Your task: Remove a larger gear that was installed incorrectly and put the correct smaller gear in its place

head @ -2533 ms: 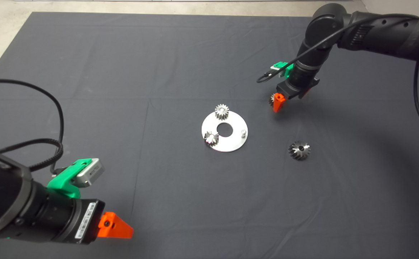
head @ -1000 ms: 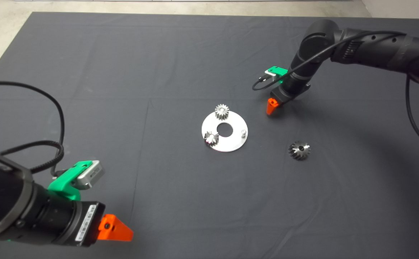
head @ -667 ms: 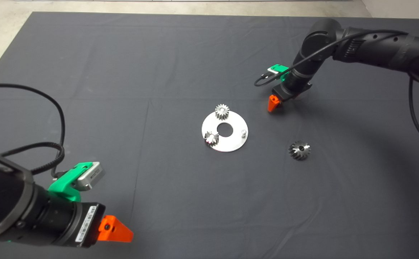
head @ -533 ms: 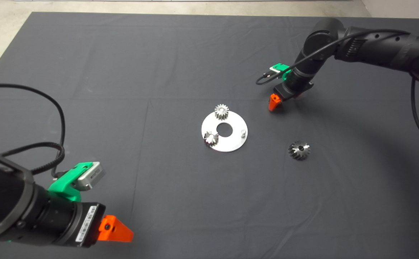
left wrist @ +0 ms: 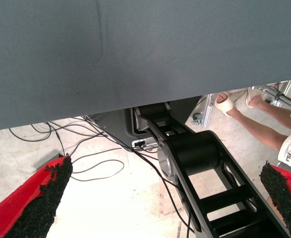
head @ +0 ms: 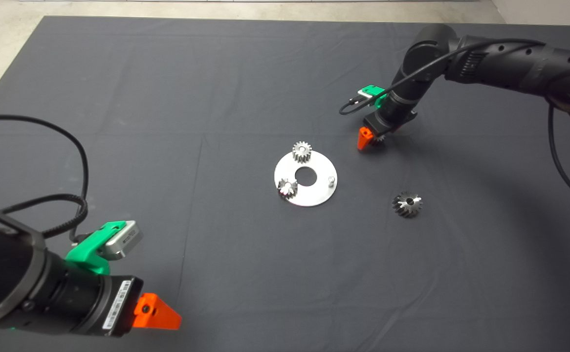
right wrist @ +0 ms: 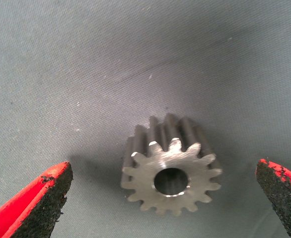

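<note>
While unheld, smaller gear (right wrist: pixel 171 171) between right hand's (right wrist: pixel 160 203) fingers (right wrist: pixel 38 206).

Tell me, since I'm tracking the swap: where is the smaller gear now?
The smaller gear lies on the mat, between the open right gripper's fingers, right of the round plate.

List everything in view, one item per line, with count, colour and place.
larger gear: one, shiny steel, on the mat right of the plate.
smaller gear: one, grey steel, on the mat between the right tool's open fingers.
other small gears: two, grey steel, mounted on the plate.
plate: one, silver disc with centre hole, mid mat.
pin: one, silver, bare on the plate.
mat: one, dark grey.
person's leg: on the floor beyond the mat.
right tool: red-fingered, over the smaller gear.
left tool: parked at lower left, open.
</note>
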Tool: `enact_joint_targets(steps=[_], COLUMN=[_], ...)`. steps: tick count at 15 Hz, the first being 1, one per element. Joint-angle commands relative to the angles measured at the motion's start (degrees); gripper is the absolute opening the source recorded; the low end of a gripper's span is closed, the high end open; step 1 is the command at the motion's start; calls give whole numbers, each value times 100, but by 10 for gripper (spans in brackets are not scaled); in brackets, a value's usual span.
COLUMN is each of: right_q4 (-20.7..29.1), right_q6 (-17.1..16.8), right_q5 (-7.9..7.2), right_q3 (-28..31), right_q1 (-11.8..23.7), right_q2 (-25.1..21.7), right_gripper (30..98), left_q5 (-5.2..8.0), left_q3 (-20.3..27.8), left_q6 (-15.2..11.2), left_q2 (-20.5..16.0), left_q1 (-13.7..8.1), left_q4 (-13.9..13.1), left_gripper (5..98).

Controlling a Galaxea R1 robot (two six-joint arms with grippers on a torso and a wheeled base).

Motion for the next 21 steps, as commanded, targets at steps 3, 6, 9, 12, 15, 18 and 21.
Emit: enact_joint_targets(steps=[3, 6, 9, 12, 15, 18, 21], right_q4=[168, 176, 176, 176, 176, 176, 168], right_q6=[15, 15, 6, -12, -29, -38, -56], right_q5=[-60, -69, -78, -90, -122, -218, -297], right_q3=[-12, -3, 6, -3, -3, -3, -12], right_q1=[174, 174, 165, 165, 165, 174, 165], right_q2=[22, 22, 31, 31, 31, 40, -22], right_gripper=[960, 949, 901, 901, 853, 797, 765], left_q5=[13, 22, 13, 13, 22, 22, 13], left_q3=[87, 87, 87, 87, 87, 87, 87], left_q6=[-10, -10, -10, -1, 8, 25, 56], left_q2=[-33, -33, -68, -195, -200, -200, -191], left_q1=[-19, -19, -19, -19, -19, -19, -19], left_q4=[-118, -118, -110, -118, -118, -118, -118], left_gripper=[977, 977, 977, 977, 977, 977, 977])
